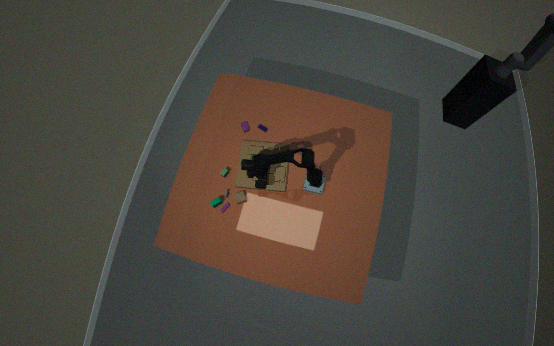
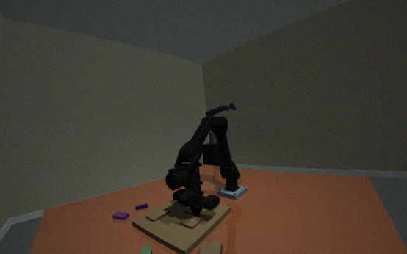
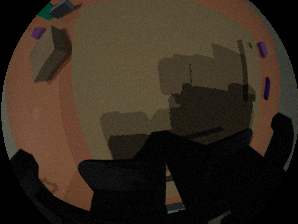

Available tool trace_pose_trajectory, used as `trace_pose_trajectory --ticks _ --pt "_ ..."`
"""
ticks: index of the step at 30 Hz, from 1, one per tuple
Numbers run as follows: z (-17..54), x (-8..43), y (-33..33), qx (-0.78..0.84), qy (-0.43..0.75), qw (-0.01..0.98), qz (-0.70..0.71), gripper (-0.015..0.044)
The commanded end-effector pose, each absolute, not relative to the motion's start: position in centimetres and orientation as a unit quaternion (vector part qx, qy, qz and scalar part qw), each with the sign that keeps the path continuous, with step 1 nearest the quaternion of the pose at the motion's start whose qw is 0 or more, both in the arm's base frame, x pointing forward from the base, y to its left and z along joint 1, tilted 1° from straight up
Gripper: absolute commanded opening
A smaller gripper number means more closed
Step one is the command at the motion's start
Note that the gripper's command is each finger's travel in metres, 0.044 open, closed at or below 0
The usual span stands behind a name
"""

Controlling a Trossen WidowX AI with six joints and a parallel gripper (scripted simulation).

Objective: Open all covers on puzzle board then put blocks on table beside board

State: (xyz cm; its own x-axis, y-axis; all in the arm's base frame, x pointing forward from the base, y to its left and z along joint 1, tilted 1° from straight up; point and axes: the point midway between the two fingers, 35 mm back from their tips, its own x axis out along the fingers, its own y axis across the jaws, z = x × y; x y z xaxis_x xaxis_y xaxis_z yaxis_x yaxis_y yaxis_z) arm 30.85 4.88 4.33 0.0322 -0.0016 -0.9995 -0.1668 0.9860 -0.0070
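Note:
The tan puzzle board point(image 1: 244, 183) point(image 2: 176, 235) point(image 3: 110, 65) lies flat. A tan cover point(image 2: 192, 223) shows near its front side; other covers and wells are shaded or hidden by the arm. My gripper point(image 2: 197, 213) point(image 3: 157, 133) is shut and empty, pointing down low over the board; contact cannot be told. Beside the board lie a purple block point(image 1: 245, 126) point(image 2: 120, 216) point(image 3: 262, 49), a dark blue block point(image 1: 263, 128) point(image 2: 142, 206) point(image 3: 267, 88), a light green block point(image 1: 225, 172) point(image 2: 146, 250), a teal block point(image 1: 216, 202), a small purple block point(image 1: 225, 207), a grey block point(image 1: 227, 193) and a tan block point(image 1: 241, 197) point(image 2: 210, 248) point(image 3: 46, 54).
The arm's pale blue base point(image 1: 314, 189) point(image 2: 233, 192) stands beside the board on the orange table top point(image 1: 195, 220) point(image 2: 301, 220). A bright light patch point(image 1: 280, 221) falls on the table near the tan block. The arm's shadow covers much of the board.

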Motion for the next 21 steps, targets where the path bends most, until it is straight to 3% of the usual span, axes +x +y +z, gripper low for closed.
trace_pose_trajectory --ticks 1,21 --pt "4.6 31.6 5.1 -0.057 0.690 0.719 0.059 0.0000" --pt "4.8 33.6 5.4 -0.057 0.689 0.720 0.059 0.0000"
